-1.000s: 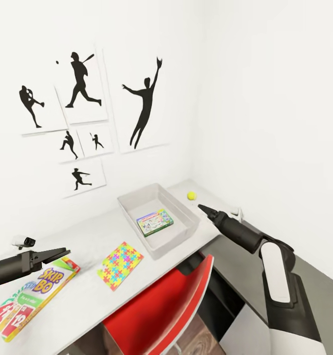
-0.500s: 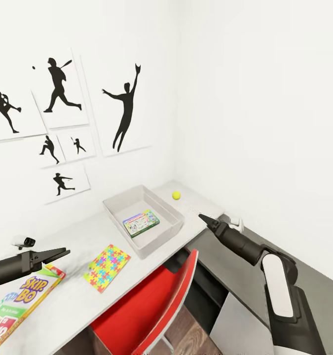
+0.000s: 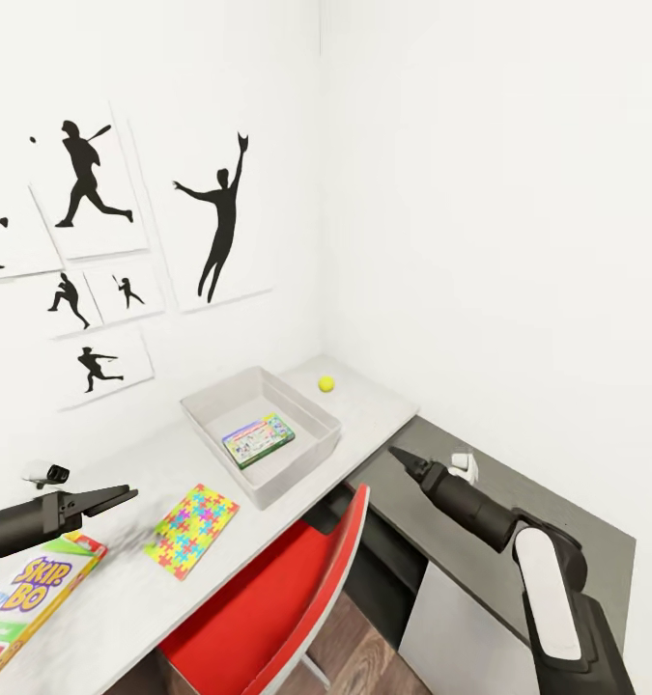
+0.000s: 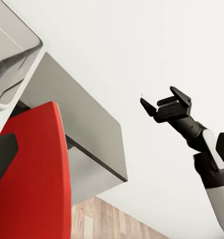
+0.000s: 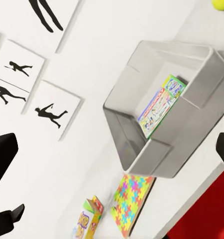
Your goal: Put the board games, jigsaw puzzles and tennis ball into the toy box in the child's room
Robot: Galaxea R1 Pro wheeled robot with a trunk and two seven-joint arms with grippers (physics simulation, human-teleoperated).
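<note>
Toy box (image 3: 202,417): light grey, lidless, set on the white table (image 3: 383,410) toward its far end, against the wall edge. One item is contained: a green-edged board game (image 3: 258,439), lying flat on the box floor, its long axis running across the box's width. The same game is seen through the open top in the right wrist view (image 5: 161,105).

Tennis ball (image 3: 326,383): on the table top between the toy box and the table's far corner, apart from the box.

Jigsaw puzzle (image 3: 190,529): one square, flat near the table's front edge, between the toy box and the Skip-Bo board game (image 3: 26,603). The Skip-Bo box lies flat at the near end, long axis roughly along the table's length.

Left gripper (image 3: 106,498): held above the Skip-Bo game, nothing gripped; the fingers are parted.

Right gripper (image 3: 396,452): fingers appear pressed to a point in the head view, but are shown spread and empty in the left wrist view (image 4: 157,104). It is held over the lower dark grey unit (image 3: 519,516).

Red chair (image 3: 297,598): drawn up at the table's front edge; also recorded in the left wrist view (image 4: 37,179).
</note>
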